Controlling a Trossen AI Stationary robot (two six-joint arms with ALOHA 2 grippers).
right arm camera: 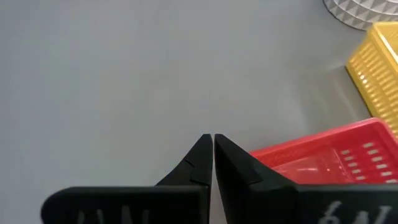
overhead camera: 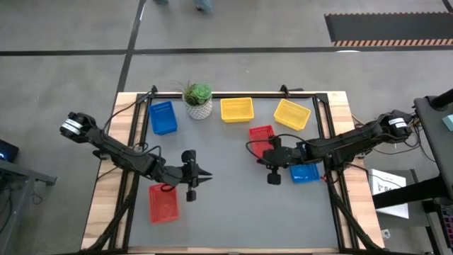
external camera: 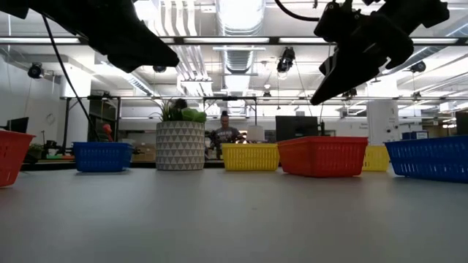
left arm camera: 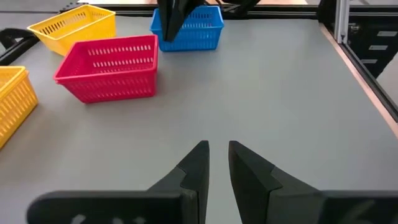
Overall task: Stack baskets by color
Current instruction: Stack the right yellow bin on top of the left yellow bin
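We see the left pincer (overhead camera: 206, 175) narrowly parted over the worktop's (overhead camera: 233, 205) middle and the right pincer (overhead camera: 257, 154) closed, empty, beside a red basket (overhead camera: 261, 134).

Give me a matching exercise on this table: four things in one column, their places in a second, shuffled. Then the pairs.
Things:
1. plant
2. left gripper
3. right gripper
4. red basket by the table's front left

Places:
A. beside the left arm, apart from the other baskets
B. above bare mat, holding nothing
C. between a blue and a yellow basket
D. shut, next to the middle red basket

Pairs: 1-C, 2-B, 3-D, 4-A
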